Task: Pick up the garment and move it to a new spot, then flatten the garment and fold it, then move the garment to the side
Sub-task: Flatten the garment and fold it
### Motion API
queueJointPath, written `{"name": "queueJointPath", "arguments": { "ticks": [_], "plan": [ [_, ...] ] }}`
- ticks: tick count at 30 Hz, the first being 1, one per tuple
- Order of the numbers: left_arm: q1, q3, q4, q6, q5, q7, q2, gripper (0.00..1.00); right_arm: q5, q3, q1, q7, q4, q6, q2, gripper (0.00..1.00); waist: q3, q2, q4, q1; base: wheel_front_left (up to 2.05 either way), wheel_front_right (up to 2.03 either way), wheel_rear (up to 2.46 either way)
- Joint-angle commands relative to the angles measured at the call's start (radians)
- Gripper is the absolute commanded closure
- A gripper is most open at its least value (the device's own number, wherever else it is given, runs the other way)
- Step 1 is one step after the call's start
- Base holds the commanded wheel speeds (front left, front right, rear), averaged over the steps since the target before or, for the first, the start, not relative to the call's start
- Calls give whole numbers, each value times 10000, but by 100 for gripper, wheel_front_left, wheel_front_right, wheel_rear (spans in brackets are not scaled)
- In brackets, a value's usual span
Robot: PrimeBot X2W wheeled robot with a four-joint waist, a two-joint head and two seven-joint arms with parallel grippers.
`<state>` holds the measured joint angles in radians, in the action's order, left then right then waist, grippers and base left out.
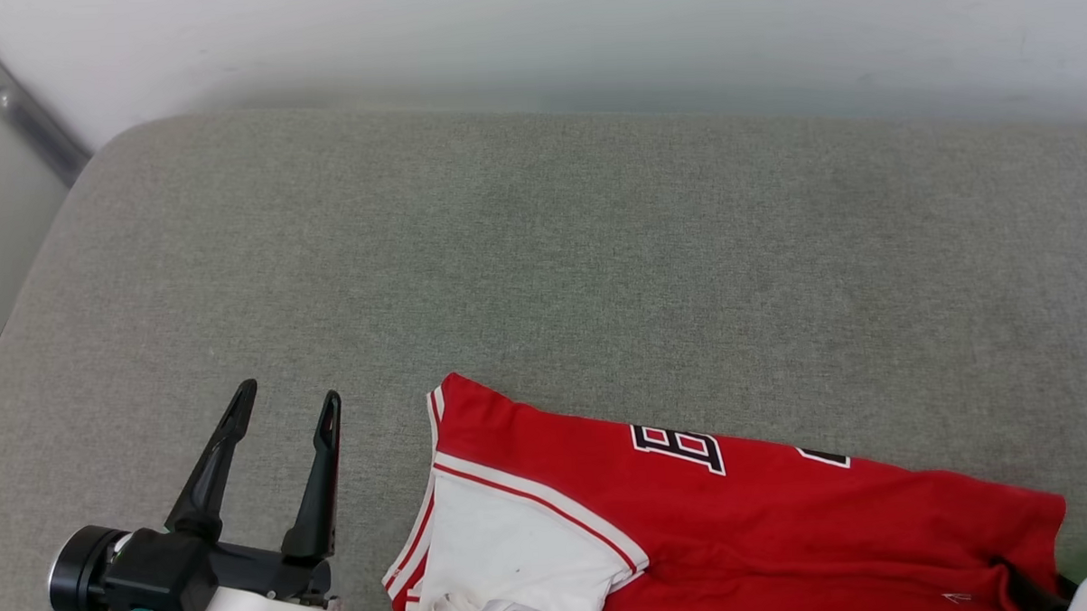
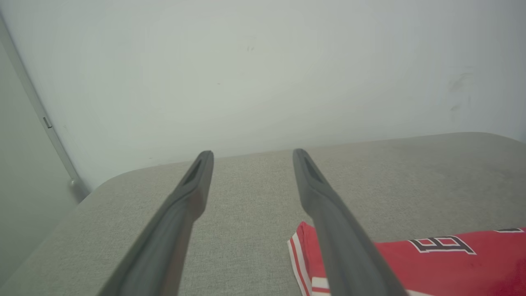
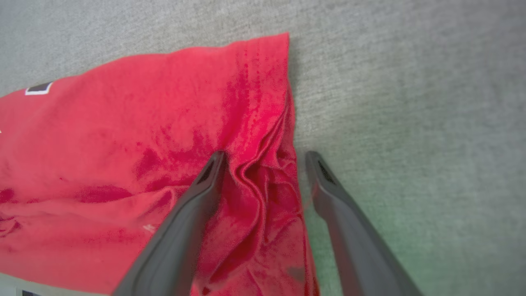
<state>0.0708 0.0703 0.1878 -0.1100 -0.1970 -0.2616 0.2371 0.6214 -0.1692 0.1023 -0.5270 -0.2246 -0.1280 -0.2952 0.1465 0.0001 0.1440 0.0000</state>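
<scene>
I see my left gripper (image 1: pixel 290 391) spread and empty, left of the garment (image 1: pixel 741 516); my right gripper (image 3: pixel 266 155), also spread, straddles its rumpled right edge.

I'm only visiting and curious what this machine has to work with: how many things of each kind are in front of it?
Red shirt: 1
Grey cushion: 1
Sets of robot jaws, both open: 2
Total: 4
</scene>
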Motion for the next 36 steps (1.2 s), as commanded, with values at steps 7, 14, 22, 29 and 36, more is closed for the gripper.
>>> {"name": "queueJointPath", "arguments": {
  "ticks": [7, 14, 22, 29, 36],
  "plan": [
    [-160, -192, -125, -169, 188, -44, -231, 0, 808, 1688, 64, 45, -321, -93, 729, 0, 28, -1, -2, 0, 0, 0, 0],
    [-73, -277, -220, -199, 248, -45, -337, 0, 668, 1668, -146, 1080, -420, -38, 198, 100, -180, -1, -122, 0, 0, 0, 0],
    [28, -216, -198, -203, 192, -45, -256, 0, 323, 441, -629, 1843, -782, -19, -580, 100, -301, -1, -282, 0, 0, 0, 0],
    [90, -198, -219, -205, 192, -45, -295, 0, -630, -724, -874, 1979, -1236, -22, -1050, 100, -422, -1, -380, 0, 0, 0, 0],
    [257, -133, -304, -205, 147, -45, -355, 0, -788, -638, -523, 1443, -430, -25, -787, 100, -734, -1, -418, 0, 0, 0, 0]
  ]
}}
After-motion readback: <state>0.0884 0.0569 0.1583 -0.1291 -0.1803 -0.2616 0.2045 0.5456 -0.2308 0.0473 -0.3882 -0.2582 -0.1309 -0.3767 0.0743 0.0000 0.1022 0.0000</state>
